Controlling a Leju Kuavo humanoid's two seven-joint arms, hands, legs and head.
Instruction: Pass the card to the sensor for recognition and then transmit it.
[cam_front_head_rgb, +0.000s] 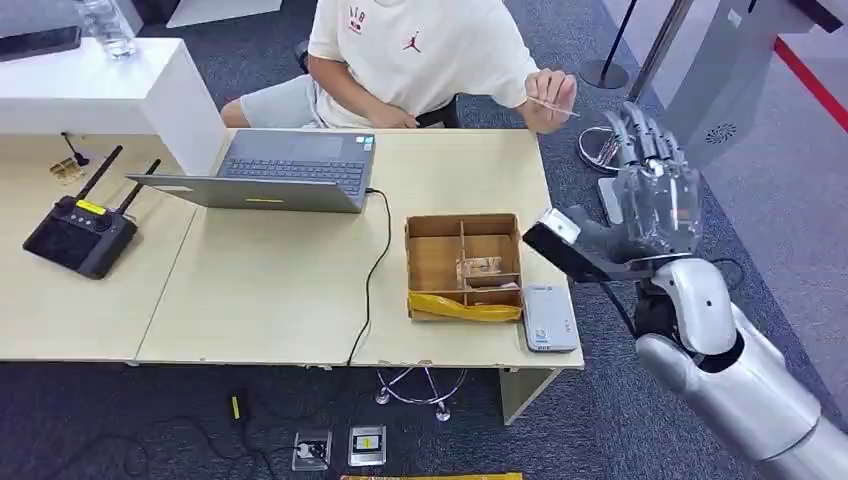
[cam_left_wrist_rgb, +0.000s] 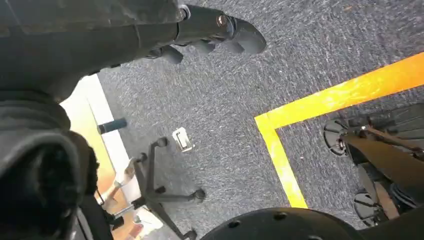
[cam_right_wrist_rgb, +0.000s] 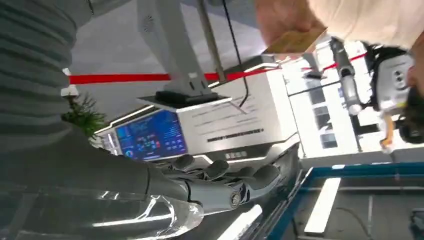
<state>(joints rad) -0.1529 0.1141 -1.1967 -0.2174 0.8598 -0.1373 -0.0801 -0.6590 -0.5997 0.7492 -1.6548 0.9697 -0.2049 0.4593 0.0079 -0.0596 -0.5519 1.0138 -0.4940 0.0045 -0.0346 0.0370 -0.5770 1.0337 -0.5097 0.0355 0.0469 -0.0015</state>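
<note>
The right hand (cam_front_head_rgb: 655, 190) is raised beside the worktop (cam_front_head_rgb: 280, 290) edge, fingers spread and holding nothing. The card (cam_front_head_rgb: 552, 106) is pinched in a seated person's hand (cam_front_head_rgb: 550, 95) just beyond it, while the white sensor (cam_front_head_rgb: 549, 318) lies flat at the worktop corner beside a wooden tray (cam_front_head_rgb: 464, 265). The left hand (cam_left_wrist_rgb: 210, 30) hangs over the carpet, and I cannot tell whether its fingers are apart or together.

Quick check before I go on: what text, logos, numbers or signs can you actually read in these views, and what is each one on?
Red jumping-figure logo, no words: on the person's shirt.
Small red mark near the shirt's collar: too small to read.
Lines of print on the white kiosk panel: blurred, unreadable.
Graphics on the kiosk's blue screen: too blurred to read.
White reader on the table: no legible marking.
</note>
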